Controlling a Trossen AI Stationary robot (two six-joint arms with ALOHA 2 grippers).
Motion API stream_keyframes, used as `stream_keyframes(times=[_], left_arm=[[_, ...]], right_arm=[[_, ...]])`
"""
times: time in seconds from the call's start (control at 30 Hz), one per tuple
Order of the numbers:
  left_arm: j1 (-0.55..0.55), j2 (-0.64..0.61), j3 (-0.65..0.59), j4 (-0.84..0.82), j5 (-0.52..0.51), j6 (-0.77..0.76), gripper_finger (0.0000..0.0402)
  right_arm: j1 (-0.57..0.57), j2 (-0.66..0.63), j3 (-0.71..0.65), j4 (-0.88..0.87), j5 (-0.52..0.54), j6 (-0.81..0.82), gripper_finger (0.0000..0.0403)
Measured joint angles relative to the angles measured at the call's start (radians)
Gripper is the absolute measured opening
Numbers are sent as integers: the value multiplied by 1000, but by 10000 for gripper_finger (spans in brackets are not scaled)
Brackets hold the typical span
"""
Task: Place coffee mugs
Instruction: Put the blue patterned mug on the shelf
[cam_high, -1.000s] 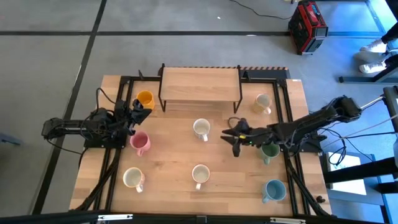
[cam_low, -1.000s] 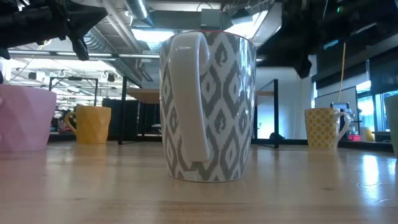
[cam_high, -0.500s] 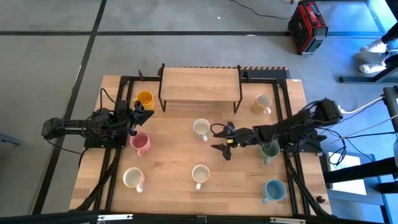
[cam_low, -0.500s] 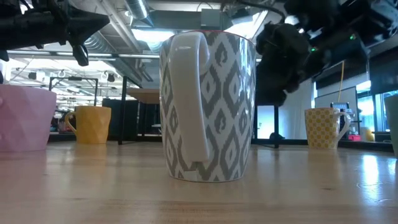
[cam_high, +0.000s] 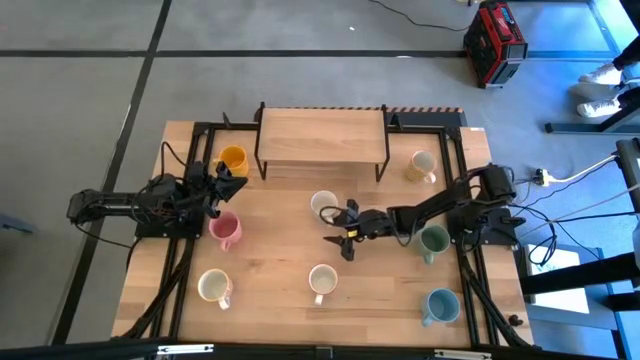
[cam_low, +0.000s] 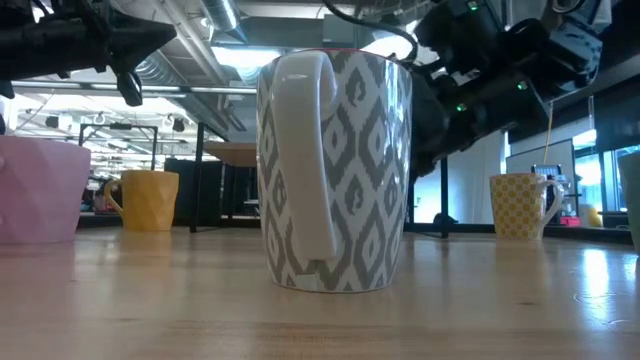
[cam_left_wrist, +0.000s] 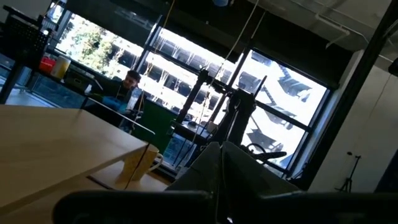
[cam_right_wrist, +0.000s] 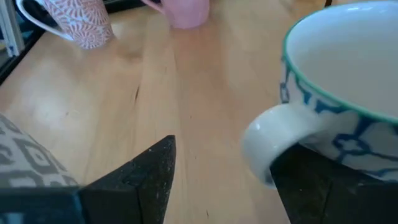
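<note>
Several coffee mugs stand on the wooden table. My right gripper (cam_high: 338, 228) (cam_right_wrist: 224, 162) is open and low beside the centre mug (cam_high: 323, 207), which is white with a blue pattern and a teal rim. That mug's handle (cam_right_wrist: 267, 149) lies between the two fingers. Near it stand a grey-patterned mug (cam_high: 322, 280) (cam_low: 335, 170), a pink mug (cam_high: 225, 230), an orange-yellow mug (cam_high: 233, 158), a green mug (cam_high: 434, 241) and a light blue mug (cam_high: 440, 305). My left gripper (cam_high: 218, 180) is shut and waits raised at the table's left side. My right gripper comes in low from the table's right side with one finger on each side of the centre mug's handle (cam_right_wrist: 264, 140). One finger (cam_right_wrist: 311, 180) shows dark right under the handle and the mug's wall. Whether it touches them I cannot tell. The mug stands upright on the table.
A wooden shelf on a black frame (cam_high: 320, 137) stands at the table's far edge. A yellow-checked mug (cam_high: 423, 165) is at the far right and a pink-patterned white mug (cam_high: 214, 287) at the near left. Black rails (cam_high: 462, 200) run along both sides.
My right gripper has gone toward the table's left and down, from beside the green mug to the centre mug, and has rolled somewhat. No mug has moved.
</note>
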Motion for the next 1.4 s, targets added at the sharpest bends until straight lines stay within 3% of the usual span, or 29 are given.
stream_keyframes(times=[0.7, 1.0, 1.4], left_arm=[[0, 0, 0, 4, 0, -1, 14], [0, 0, 0, 10, 0, -2, 14], [0, 0, 0, 15, 0, 0, 14]], right_arm=[[0, 104, 67, 82, 38, -94, 230], [0, 165, 115, 111, 79, -97, 151], [-1, 168, 124, 147, 71, -165, 14]])
